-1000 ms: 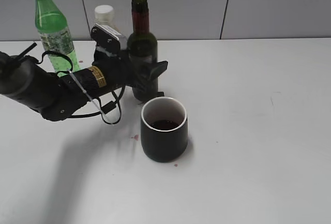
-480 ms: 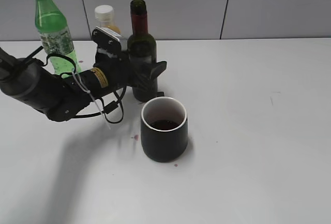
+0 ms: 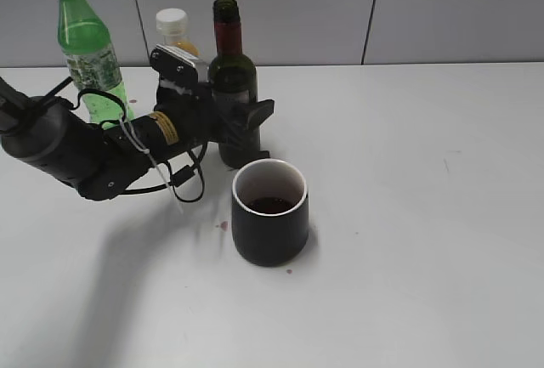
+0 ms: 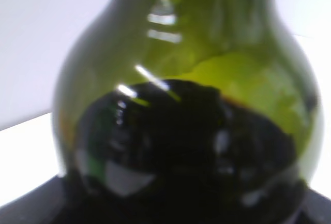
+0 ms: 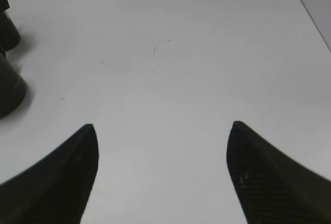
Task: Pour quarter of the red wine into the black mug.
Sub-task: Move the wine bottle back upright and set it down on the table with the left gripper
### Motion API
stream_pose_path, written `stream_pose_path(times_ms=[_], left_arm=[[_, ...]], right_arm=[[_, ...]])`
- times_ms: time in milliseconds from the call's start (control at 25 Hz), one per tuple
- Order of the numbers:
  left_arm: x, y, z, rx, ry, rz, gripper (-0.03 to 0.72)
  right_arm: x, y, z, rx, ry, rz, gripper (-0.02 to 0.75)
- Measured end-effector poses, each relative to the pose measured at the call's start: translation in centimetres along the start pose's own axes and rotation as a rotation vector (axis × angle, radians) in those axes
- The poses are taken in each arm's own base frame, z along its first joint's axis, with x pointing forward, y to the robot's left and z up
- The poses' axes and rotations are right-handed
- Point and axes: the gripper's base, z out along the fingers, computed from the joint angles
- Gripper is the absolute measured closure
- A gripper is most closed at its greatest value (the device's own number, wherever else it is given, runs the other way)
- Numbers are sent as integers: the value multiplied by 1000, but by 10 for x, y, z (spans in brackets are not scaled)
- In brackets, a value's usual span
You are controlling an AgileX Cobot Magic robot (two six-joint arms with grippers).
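The red wine bottle (image 3: 231, 66) stands upright on the white table just behind the black mug (image 3: 269, 225). It is uncapped, with maroon foil on the neck. My left gripper (image 3: 238, 121) is closed around the bottle's body from the left, one finger showing on its right side. In the left wrist view the green glass and dark wine (image 4: 196, 131) fill the frame. The mug has a white inside and holds a little dark red wine. My right gripper (image 5: 161, 131) is open and empty over bare table, with the mug (image 5: 8, 87) at the left edge of its view.
A green plastic soda bottle (image 3: 85, 45) and an orange juice bottle with a white cap (image 3: 172, 24) stand at the back left near the wall. Small red drops (image 3: 223, 225) lie on the table left of the mug.
The left arm and the wine bottle have shifted very slightly to the left. The bottle stays upright and the mug has not moved.
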Motion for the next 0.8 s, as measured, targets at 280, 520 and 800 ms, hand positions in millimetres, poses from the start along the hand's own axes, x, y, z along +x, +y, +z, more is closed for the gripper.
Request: stream_pose_path(times_ms=[280,520,800], left_arm=[[-3,0,0,0,-16,-35,121],[-27,3,0,-6,-79,-31,91],[-80,7,-9,-22,-160,5,94]], right_arm=[[0,0,0,0,0,0,152],[0,0,0,0,0,0,152],[0,0,0,0,0,0,152]])
